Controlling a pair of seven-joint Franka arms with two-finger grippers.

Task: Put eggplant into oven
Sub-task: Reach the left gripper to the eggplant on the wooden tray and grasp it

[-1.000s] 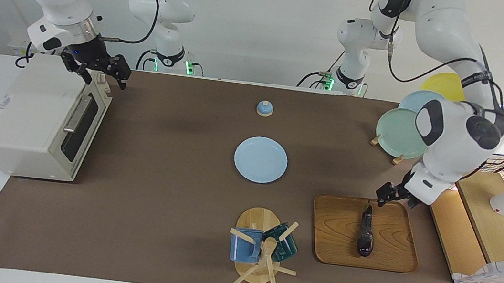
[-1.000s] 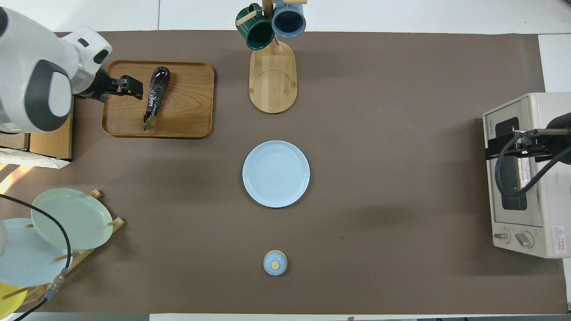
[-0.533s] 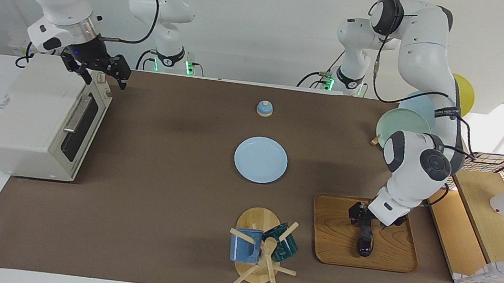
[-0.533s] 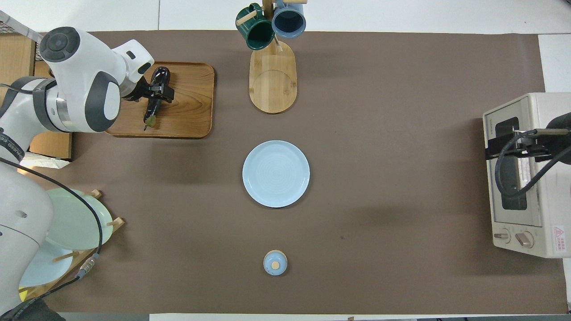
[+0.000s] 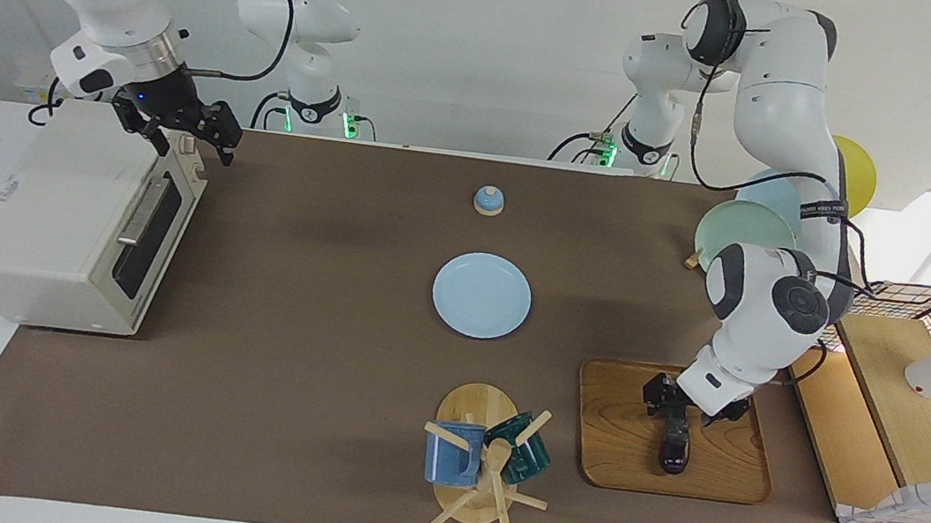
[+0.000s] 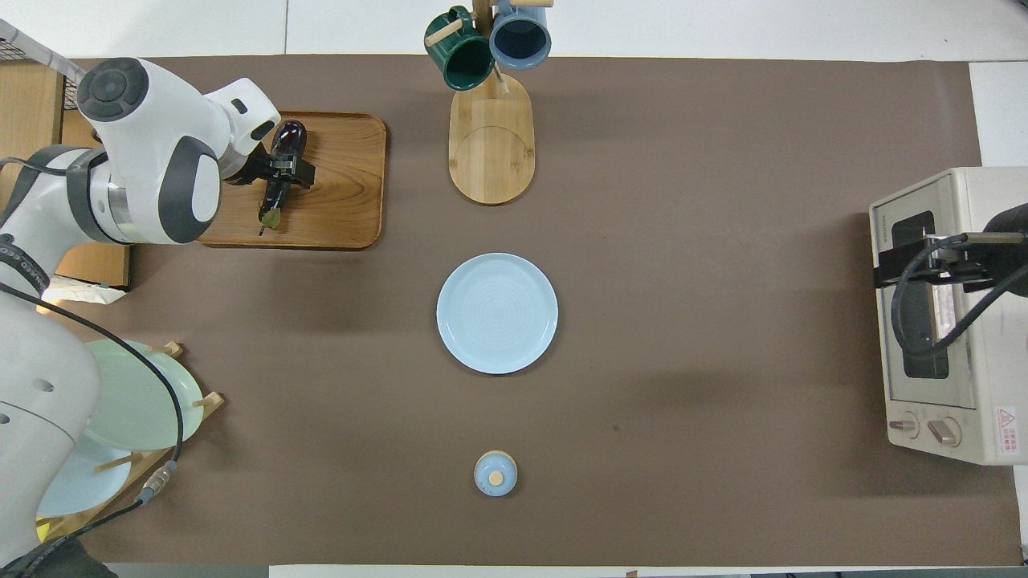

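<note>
Left gripper (image 5: 679,405) straddles the eggplant (image 5: 675,445) on the tray (image 5: 623,423); jaws' grip unclear. Right gripper (image 5: 184,134) waits over the shut oven (image 5: 71,222), jaws spread, empty.

L end effector (image 5: 677,405) astride eggplant (image 5: 676,438).

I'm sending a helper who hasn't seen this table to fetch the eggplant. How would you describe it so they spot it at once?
Find the wooden tray at the left arm's end of the table, beside the mug rack. The eggplant lies on it, the tray's only item, with the left gripper down around it. It is slender, glossy and purple-black, unlike anything nearby.
</note>
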